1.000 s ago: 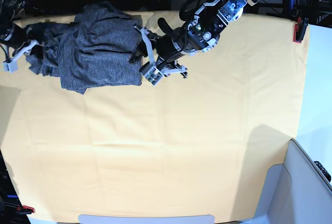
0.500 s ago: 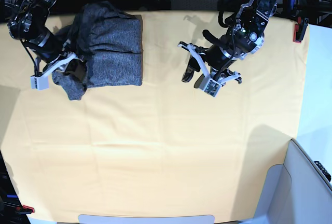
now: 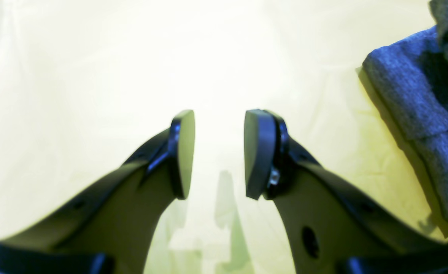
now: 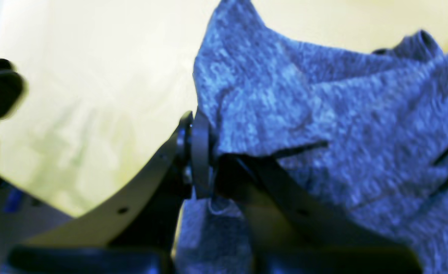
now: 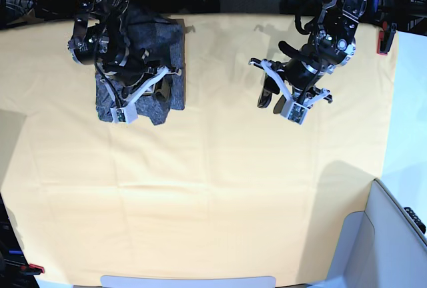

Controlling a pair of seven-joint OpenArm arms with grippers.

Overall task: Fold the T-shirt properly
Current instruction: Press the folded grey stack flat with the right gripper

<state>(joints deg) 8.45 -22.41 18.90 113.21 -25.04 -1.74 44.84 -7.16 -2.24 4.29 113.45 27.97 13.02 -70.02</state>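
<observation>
The heather-grey T-shirt (image 5: 143, 41) lies as a folded bundle at the back left of the yellow cloth (image 5: 213, 181). My right gripper (image 5: 148, 95) sits over the bundle's front edge. In the right wrist view my right gripper (image 4: 205, 163) is shut on a fold of the T-shirt (image 4: 323, 114), which drapes over one finger. My left gripper (image 5: 279, 103) hovers over bare cloth well to the right of the shirt. In the left wrist view my left gripper (image 3: 218, 152) is open and empty, with the T-shirt's edge (image 3: 418, 95) at the far right.
The yellow cloth covers the whole table. A red clamp (image 5: 385, 40) holds its back right edge and another (image 5: 33, 269) its front left corner. A grey-white bin (image 5: 393, 235) stands at the front right.
My right arm has swung right, carrying the shirt's left part over onto the bundle, which is now narrower. My left gripper has drawn a little further right, away from the shirt.
</observation>
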